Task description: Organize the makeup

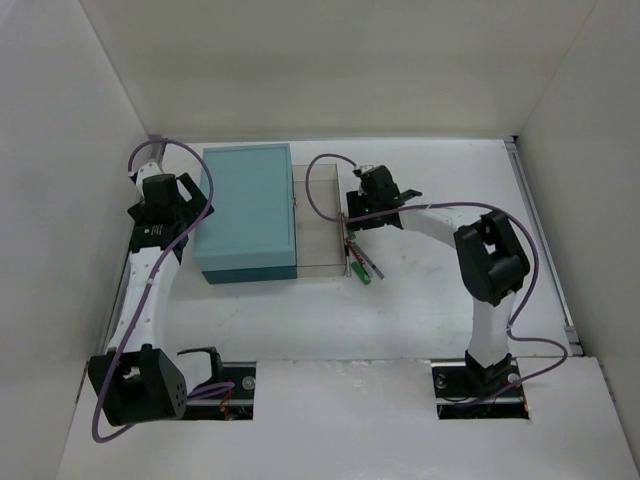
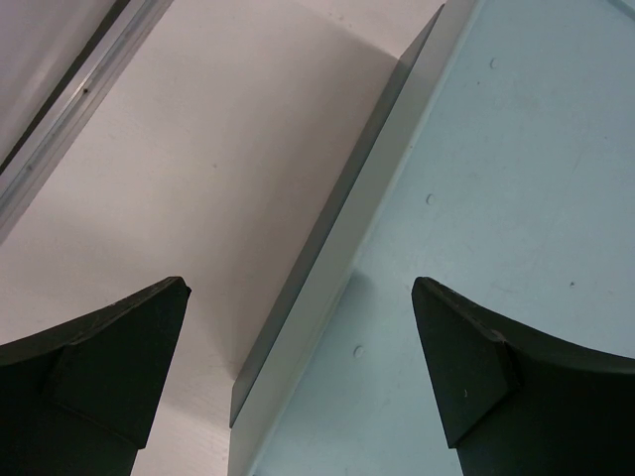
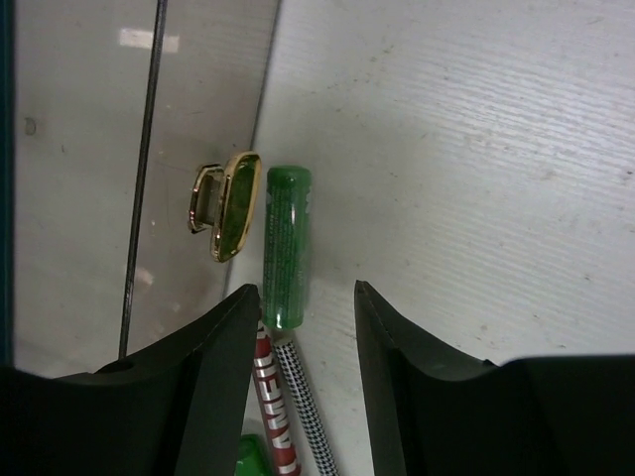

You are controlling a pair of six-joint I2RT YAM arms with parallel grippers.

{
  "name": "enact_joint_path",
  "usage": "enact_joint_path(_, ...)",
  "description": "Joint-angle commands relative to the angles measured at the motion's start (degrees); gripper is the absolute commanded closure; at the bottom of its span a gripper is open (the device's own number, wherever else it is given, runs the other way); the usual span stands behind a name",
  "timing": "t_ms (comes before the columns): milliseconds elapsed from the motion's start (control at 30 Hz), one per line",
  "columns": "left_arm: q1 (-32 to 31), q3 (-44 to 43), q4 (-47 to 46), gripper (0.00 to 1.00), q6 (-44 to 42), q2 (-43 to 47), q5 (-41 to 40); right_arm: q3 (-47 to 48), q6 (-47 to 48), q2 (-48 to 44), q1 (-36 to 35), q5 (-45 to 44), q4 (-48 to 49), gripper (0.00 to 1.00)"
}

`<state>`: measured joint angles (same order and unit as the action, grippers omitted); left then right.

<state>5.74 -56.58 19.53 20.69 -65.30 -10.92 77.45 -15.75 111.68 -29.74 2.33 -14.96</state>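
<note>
Low in the wrist view, the right pincer (image 3: 308, 302), jaws apart, could bump the green tube (image 3: 288, 248) and roll it away.

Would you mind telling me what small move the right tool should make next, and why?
Probably ease the right tool forward along the green tube until its open jaws straddle the tube's middle. Only the tube's near end lies between them now, and the red pencil lies close alongside that end, so closing here might catch it too.
</note>
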Motion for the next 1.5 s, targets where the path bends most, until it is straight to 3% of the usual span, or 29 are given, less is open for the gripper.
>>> enact_joint_path(0, -0.1, -0.8, -0.4, 0.00, -0.3, 0.6, 0.1, 3.9, 1.1, 1.4, -1.1, 0.1, 2.5, 0.50)
enact_joint_path(200, 0.0, -0.8, -0.4, 0.00, -0.3, -0.1, 0.1, 5.1, 1.3, 4.4, -2.6, -0.9, 2.4, 0.50)
enact_joint_path(367, 0.0, -0.8, -0.4, 0.00, -0.3, -0.1, 0.1, 4.3, 1.2, 5.9, -3.8, -7.3, 2.9, 0.52)
enact_joint_path(600, -0.1, -0.7, -0.7, 0.00, -0.3, 0.5, 0.1, 4.1, 0.2, 5.0, -4.4, -13.7, 0.5, 0.88)
enact_joint_path(700, -0.2, -0.6, -0.8, 0.00, -0.3, 0.5, 0.1, 3.3, 0.6, 2.1, -4.7, -13.8, 0.9, 0.93)
enact_joint_path(1033, -1.9, 0.6, -1.9, 0.00, -0.3, 0.2, 0.1, 1.3, -1.8, -14.3, -7.0, -14.9, -0.5, 0.95)
enact_joint_path(1300, -2.9, 0.7, -2.3, 0.01, -0.4, -2.2, 0.4, 7.9, -6.2, -6.7, -14.7, -9.8, -0.4, 0.93)
enact_joint_path(1467, -3.1, 0.9, -2.4, 0.06, -0.5, -2.8, 0.8, 9.8, -9.4, -1.7, -16.2, -8.0, -0.3, 0.83)
